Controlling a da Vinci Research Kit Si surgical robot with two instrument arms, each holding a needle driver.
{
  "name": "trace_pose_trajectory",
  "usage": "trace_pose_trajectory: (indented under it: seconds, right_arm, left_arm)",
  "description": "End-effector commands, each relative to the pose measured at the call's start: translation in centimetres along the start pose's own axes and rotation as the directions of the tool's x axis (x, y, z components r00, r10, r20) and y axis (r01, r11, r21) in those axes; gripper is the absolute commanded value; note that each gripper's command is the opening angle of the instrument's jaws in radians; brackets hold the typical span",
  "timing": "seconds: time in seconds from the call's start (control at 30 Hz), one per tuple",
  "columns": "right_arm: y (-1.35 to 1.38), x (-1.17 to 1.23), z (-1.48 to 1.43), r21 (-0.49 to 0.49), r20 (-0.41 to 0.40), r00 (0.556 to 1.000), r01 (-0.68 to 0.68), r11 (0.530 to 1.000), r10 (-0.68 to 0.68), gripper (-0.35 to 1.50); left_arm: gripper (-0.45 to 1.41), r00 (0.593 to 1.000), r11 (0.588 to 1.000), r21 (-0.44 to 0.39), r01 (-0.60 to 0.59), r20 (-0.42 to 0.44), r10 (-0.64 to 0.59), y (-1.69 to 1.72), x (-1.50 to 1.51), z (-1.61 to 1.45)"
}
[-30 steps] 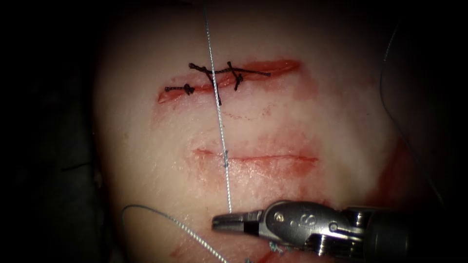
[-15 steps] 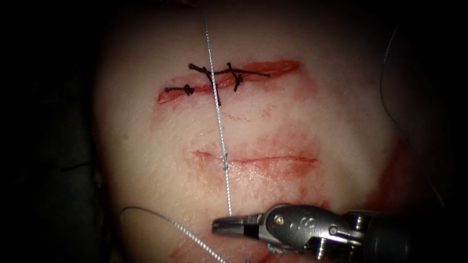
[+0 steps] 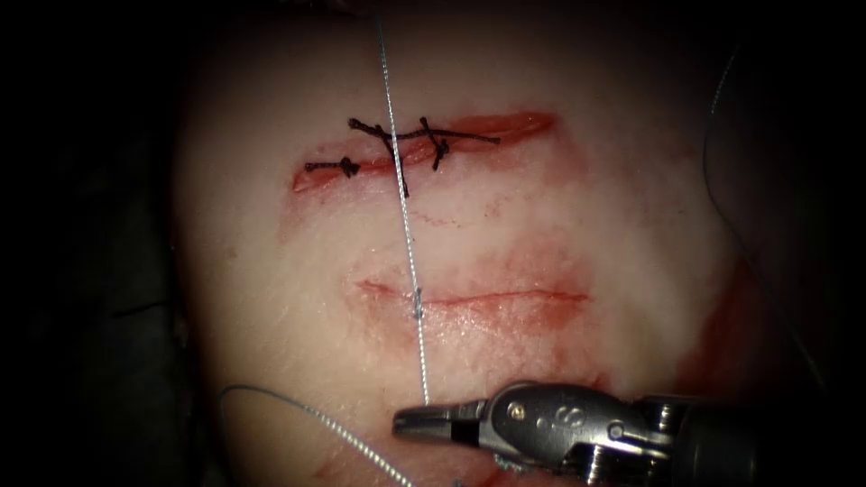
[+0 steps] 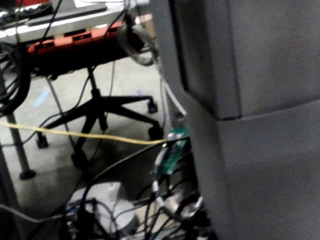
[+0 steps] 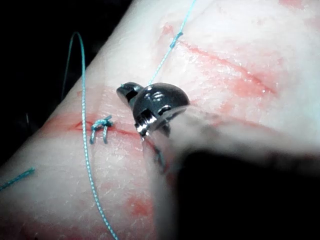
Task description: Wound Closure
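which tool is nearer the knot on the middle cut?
Right. The right tool sits below the knot, jaws shut on the thread running up through it. I can't place the left tool.

Endoscope: above and in front of pale pork tissue (image 3: 298, 271). Right wrist: very close, sharing the thin blue-grey thread (image 3: 410, 261). Left wrist: facing a room floor.

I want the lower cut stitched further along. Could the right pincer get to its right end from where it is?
Probably yes: the right pincer, shut on the thread, sits just below the cut with bare tissue between.
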Motion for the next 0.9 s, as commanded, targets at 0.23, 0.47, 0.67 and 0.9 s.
trace_pose_trajectory:
  seconds: [0.23, 0.47, 0.67, 0.9]
  right_arm:
    - [0.17, 0.19, 0.09, -0.123, -0.08, 0.997, -0.027, 0.992, 0.017, -0.35]
    - [0.43, 0.62, -0.18, -0.193, -0.21, 0.976, 0.014, 0.981, -0.056, 1.01]
    - [0.55, 0.76, -0.34, -0.251, -0.304, 0.94, 0.077, 0.965, -0.154, 1.15]
    - [0.53, 1.21, -0.66, -0.269, -0.432, 0.892, 0.011, 0.963, -0.131, 0.98]
  left_arm:
    - [-0.45, 0.993, 0.997, -0.019, 0.078, -0.092, -0.079, 0.04, 0.03, 0.02]
    - [-0.45, 0.82, 0.83, -0.282, 0.481, -0.191, -0.54, -0.03, 0.21, -0.3]
    - [-0.45, 0.488, 0.459, -0.564, 0.687, -0.11, -0.866, -0.27, 0.6, -0.83]
    - [-0.45, 0.194, 0.078, -0.75, 0.656, 0.069, -0.979, -0.13, 0.76, -1.32]
